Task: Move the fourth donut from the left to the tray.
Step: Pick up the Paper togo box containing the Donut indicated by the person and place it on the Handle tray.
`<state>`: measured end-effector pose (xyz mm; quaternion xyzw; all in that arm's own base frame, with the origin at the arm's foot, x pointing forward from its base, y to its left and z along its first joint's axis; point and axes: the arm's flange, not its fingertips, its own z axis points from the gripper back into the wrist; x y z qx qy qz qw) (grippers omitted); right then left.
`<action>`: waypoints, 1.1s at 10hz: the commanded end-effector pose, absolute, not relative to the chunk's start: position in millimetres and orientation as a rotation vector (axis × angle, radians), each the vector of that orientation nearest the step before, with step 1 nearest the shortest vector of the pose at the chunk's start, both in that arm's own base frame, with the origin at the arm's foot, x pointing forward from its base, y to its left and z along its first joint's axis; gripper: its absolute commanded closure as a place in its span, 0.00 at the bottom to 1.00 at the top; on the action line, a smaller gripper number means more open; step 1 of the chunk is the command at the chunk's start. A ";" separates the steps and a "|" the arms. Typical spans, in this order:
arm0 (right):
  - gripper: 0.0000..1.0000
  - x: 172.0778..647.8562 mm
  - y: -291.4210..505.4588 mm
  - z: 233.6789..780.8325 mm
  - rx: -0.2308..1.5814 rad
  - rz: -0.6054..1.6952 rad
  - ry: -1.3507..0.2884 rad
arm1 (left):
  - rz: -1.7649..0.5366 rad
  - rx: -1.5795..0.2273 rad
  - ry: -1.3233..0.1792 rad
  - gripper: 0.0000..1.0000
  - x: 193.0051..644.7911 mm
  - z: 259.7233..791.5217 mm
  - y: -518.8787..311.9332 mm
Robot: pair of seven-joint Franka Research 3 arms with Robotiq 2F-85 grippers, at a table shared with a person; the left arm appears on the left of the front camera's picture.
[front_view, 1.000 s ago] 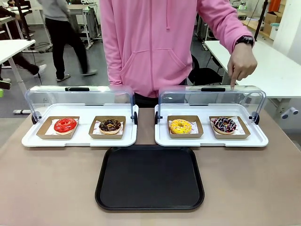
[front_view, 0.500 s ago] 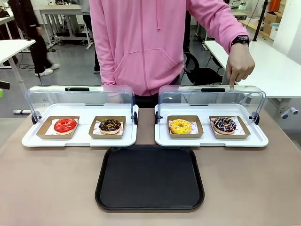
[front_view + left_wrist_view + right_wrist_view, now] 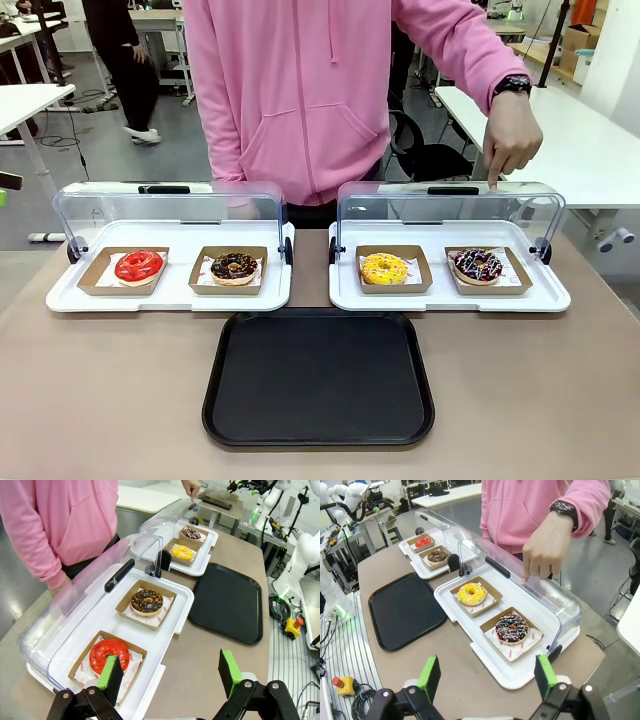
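Note:
The fourth donut [image 3: 477, 265], dark chocolate with pink and white streaks and sprinkles, sits in its brown cardboard holder at the right end of the right white display tray [image 3: 545, 298]; I also see this donut [image 3: 511, 628] [image 3: 191, 533] from both wrists. The black tray [image 3: 318, 377] [image 3: 405, 609] [image 3: 227, 601] lies bare in front of the display trays. A person's hand [image 3: 512, 143] [image 3: 543, 550] points a finger down onto the raised clear lid above that donut. My left gripper [image 3: 170, 672] and right gripper [image 3: 487, 676] hang open, holding nothing, well above the table.
A yellow donut [image 3: 384, 268] shares the right display tray. The left display tray [image 3: 60, 300] holds a red donut [image 3: 138, 265] and a chocolate donut with tan crumbs [image 3: 234, 266]. Both clear lids [image 3: 170, 205] stand raised at the back. The person in pink stands across the table.
The person's body has shifted slightly to the left; the pointing hand stays on the lid. People in the background have walked. Donuts and trays have not moved.

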<state>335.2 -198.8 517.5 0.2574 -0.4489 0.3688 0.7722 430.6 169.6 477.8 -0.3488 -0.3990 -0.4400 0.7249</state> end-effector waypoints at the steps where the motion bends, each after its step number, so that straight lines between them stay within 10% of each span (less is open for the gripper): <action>1: 0.00 338.5 -199.3 519.0 0.558 0.814 -1.008 | -0.974 -0.777 -0.884 0.00 431.4 479.6 169.4; 11: 0.00 378.2 -79.2 540.0 0.125 1.473 -0.505 | -0.974 -0.777 -0.884 0.00 431.4 479.6 169.4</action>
